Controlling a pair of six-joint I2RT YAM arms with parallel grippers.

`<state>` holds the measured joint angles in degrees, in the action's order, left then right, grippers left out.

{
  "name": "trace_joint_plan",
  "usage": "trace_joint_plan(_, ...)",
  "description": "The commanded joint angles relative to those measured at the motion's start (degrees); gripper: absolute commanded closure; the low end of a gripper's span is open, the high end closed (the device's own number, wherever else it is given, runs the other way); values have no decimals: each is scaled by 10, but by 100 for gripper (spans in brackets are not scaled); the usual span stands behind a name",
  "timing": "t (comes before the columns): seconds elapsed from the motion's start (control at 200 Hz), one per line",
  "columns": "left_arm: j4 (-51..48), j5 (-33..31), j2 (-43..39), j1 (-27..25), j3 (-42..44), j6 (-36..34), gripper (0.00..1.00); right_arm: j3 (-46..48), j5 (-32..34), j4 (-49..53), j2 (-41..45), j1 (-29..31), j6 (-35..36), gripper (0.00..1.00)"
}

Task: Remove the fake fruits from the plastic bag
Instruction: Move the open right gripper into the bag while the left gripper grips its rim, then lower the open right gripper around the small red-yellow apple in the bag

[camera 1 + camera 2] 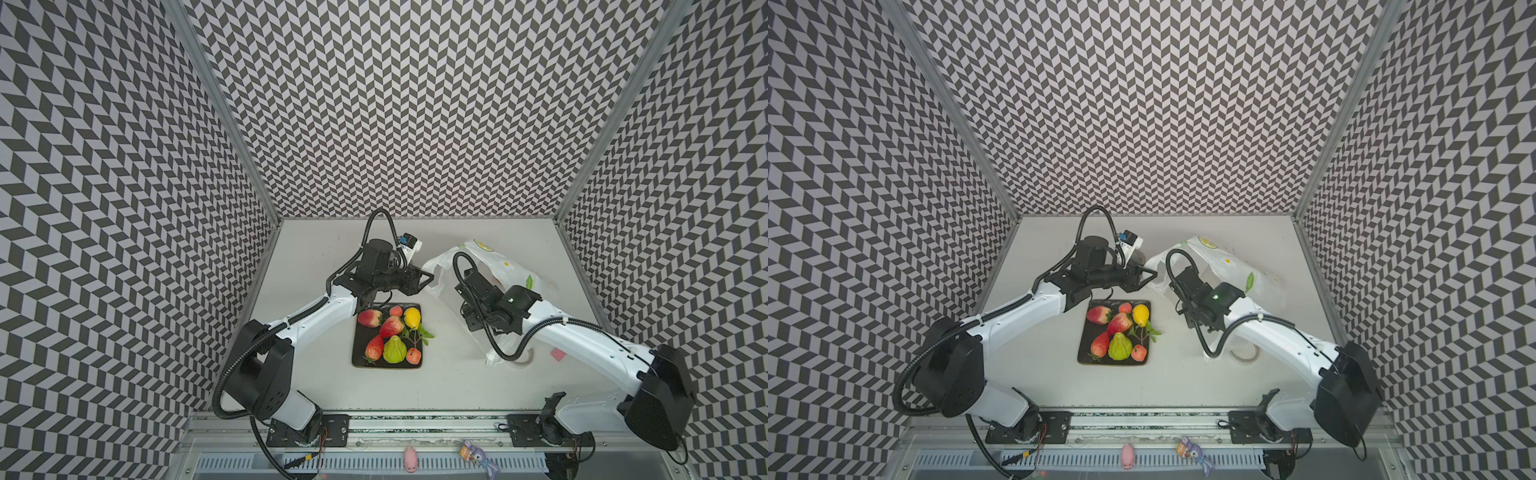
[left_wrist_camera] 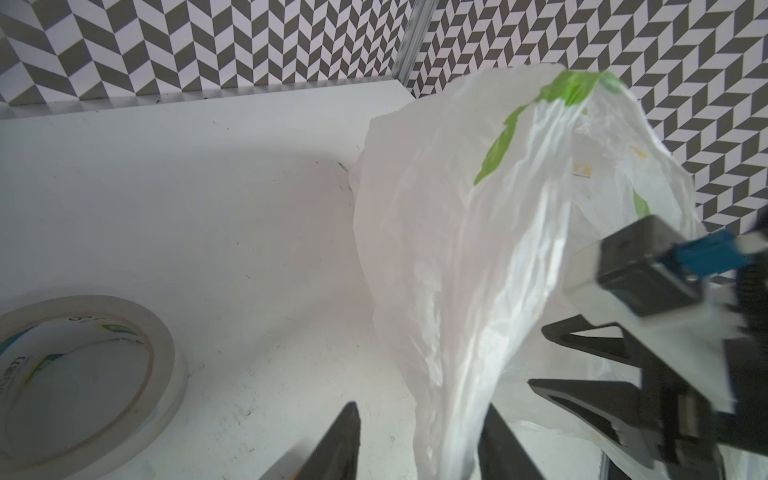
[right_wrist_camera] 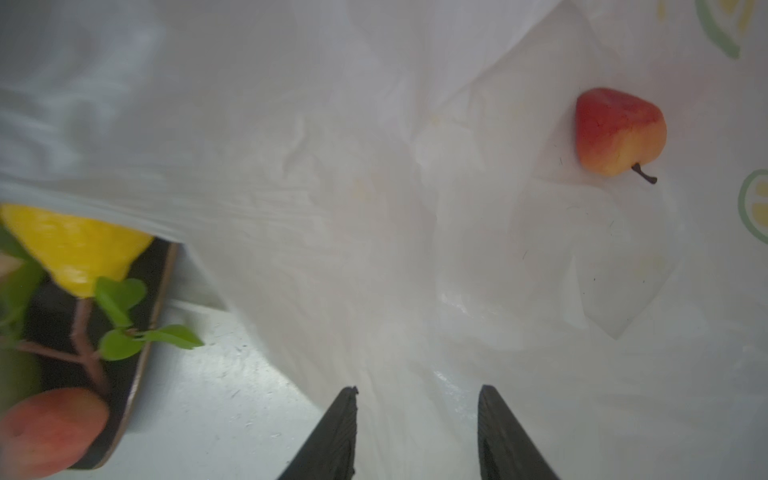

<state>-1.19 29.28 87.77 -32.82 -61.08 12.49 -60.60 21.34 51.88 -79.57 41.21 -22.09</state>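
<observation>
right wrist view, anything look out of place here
One red-yellow fruit lies alone inside the plastic bag, not yet taken out, while the other fake fruits sit on the black tray.

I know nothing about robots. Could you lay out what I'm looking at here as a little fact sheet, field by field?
setting: white table, two robot arms
tray: black tray holding seven fake fruits, among them a green pear and a yellow lemon
bag: plastic bag, back right of the tray
inside bag: one red-yellow fruit visible
left gripper: fingers either side of the bag's edge, a gap on one side
right gripper: open, pointing into the bag, holding nothing
other: tape roll on the table
</observation>
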Motion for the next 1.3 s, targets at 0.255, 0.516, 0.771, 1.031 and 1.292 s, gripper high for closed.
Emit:
trace_joint_plan(0.255,55,-5,-21,-30,-33,19,100,11,15,-43,-74,-77,39,52)
trace_joint_plan(0.516,41,-36,-71,-52,3,5,100,43,-81,-119,-50,-176,-25,41)
trace_joint_plan(0.771,20,-43,-104,-87,44,-18,100,86,-135,-192,-9,-263,-102,30)
trace_joint_plan(1.031,17,-37,-117,-118,61,-29,100,110,-209,-306,-4,-316,-194,25)
trace_joint_plan(1.292,22,-27,-105,-159,47,-46,100,119,-242,-444,-46,-323,-353,27)
